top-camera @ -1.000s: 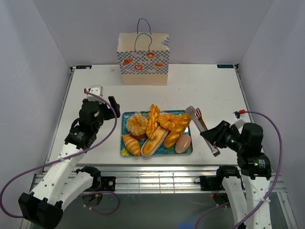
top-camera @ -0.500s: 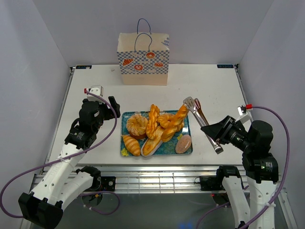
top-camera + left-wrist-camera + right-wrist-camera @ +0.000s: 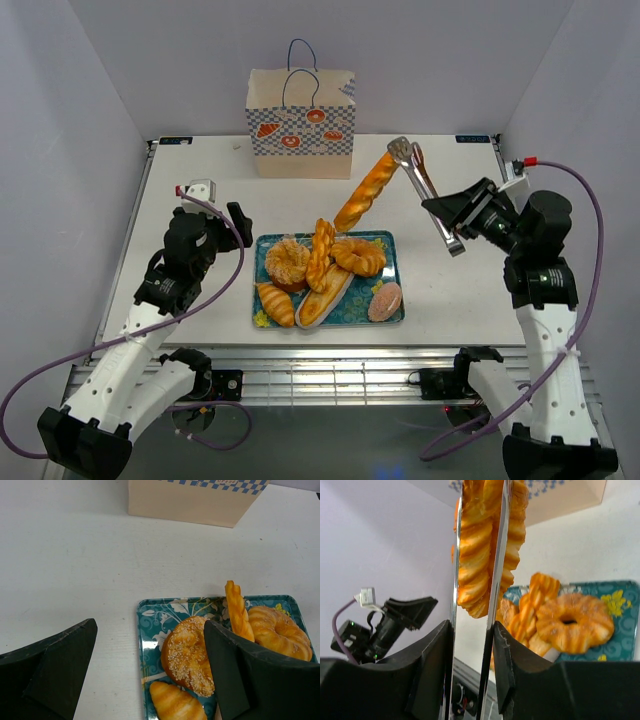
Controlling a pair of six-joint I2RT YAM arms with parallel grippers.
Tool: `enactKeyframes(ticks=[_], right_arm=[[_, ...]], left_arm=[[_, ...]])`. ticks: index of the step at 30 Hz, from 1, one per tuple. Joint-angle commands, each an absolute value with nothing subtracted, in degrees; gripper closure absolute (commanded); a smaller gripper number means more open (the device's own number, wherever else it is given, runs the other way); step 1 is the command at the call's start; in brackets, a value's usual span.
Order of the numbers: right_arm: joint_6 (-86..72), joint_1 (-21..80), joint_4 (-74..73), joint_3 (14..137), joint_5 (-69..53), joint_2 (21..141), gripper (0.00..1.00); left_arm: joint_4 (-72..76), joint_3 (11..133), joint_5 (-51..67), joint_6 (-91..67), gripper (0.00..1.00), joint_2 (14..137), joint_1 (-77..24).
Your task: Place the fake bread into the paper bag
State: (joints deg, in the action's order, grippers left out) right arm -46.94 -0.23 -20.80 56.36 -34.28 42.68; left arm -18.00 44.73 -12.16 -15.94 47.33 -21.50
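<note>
Left gripper: fingers spread, holding nothing, parked over the table just left of the teal tray. No shift in it over the last second.

Tray carries the rest of the fake bread: sesame bun, croissant, baguette, ring pastry, pink-topped bun. All lie as they did.

Paper bag: upright at the far edge of the table, mouth up, well apart from the tray.

Main change: the twisted loaf, lying on the right side of the tray a second ago and half tipped up half a second ago, now hangs tilted in the air, clear of the tray, between tray and bag. The metal tongs pinch its upper end.

Right gripper: pressed together on the tong handles; the arm has risen and swung toward the far side.

Judgement: the pick is done and the carry to the bag is under way; nothing is bagged yet.

Writing: the bag's checkered band shows bread pictures; a small line of print is too small to read. No brand seen.
</note>
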Motion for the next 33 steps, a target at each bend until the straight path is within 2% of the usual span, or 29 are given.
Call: enactKeyframes(ticks=[1, 16, 27, 33], right_arm=[[-49.04, -0.09, -4.67, 63.36, -31.56, 49.03, 0.92], [-46.14, -0.09, 14.67, 90.60, -23.99, 82.51, 0.92], [-35.52, 10.80, 18.19, 116.34, -21.98, 104.39, 0.92], [-29.97, 14.67, 22.05, 119.09, -19.95, 109.94, 0.92]], left_arm=[[-18.11, 46.58, -10.46, -16.35, 0.02, 45.70, -21.53], [-18.02, 46.58, -7.74, -17.05, 0.02, 45.17, -21.53], [-18.11, 46.67, -7.82, -16.79, 0.02, 45.44, -21.88], [-18.19, 46.76, -6.68, -16.79, 0.02, 45.44, -21.97]])
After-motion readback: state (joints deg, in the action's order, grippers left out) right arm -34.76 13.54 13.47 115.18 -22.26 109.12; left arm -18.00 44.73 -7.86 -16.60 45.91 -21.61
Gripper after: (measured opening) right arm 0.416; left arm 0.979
